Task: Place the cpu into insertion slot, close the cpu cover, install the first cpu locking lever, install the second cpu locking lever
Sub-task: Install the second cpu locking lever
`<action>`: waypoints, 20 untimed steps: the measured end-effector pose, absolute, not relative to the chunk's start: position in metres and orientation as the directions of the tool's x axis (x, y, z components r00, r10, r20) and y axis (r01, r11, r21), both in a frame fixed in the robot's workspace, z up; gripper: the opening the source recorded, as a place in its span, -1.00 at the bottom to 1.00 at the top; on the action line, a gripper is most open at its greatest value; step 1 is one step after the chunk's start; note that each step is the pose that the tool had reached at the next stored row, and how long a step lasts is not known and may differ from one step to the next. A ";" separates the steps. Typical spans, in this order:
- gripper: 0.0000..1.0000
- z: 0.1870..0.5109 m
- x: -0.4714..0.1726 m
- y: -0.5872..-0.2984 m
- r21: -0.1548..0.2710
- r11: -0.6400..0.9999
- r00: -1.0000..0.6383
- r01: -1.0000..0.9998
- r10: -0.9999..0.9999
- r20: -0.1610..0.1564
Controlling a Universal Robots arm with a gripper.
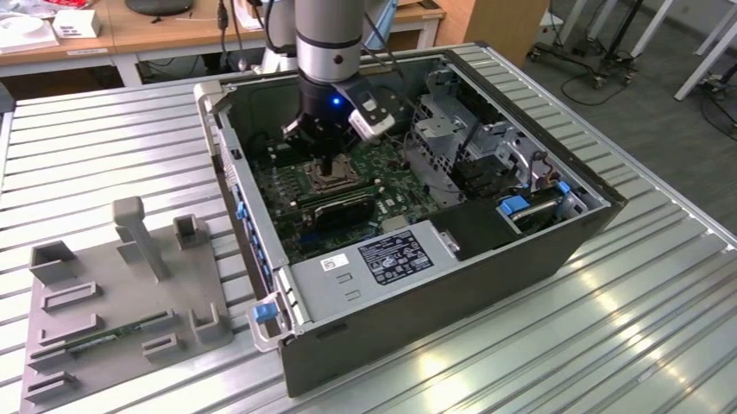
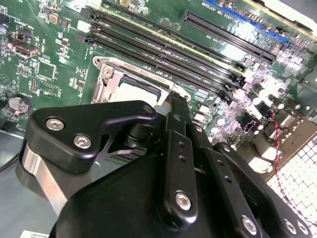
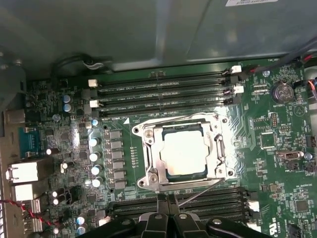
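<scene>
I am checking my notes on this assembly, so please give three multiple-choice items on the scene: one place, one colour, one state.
1. Where is the cpu? A in the insertion slot; B on the table; C on a memory slot.
2. The circuit board is: A red; B green; C white.
3. The cpu cover is: A upright; B removed; C lying flat.
Key: 1A, the chip sits inside the slot's rim; 2B, the board shows green in both wrist views; 3C, the frame lies flat around the chip.
</scene>
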State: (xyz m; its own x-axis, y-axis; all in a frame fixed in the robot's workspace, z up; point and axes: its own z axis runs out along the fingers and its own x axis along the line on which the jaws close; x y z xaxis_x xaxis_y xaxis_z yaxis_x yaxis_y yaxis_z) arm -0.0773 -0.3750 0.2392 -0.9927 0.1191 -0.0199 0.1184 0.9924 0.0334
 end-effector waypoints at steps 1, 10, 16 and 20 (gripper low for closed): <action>-0.80 0.239 -0.077 -0.376 0.033 0.992 -0.993 0.118 0.118 -0.020; -0.80 0.238 -0.077 -0.380 0.033 0.993 -0.993 0.112 0.113 -0.020; -0.80 0.227 -0.078 -0.380 0.033 0.994 -0.994 0.107 0.108 -0.020; -0.80 0.219 -0.079 -0.380 0.033 0.994 -0.994 0.104 0.105 -0.020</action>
State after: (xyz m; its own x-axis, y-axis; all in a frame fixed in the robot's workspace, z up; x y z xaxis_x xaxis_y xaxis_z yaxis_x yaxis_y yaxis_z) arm -0.0790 -0.3804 0.2194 -0.9943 0.1047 -0.0200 0.1040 0.9940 0.0333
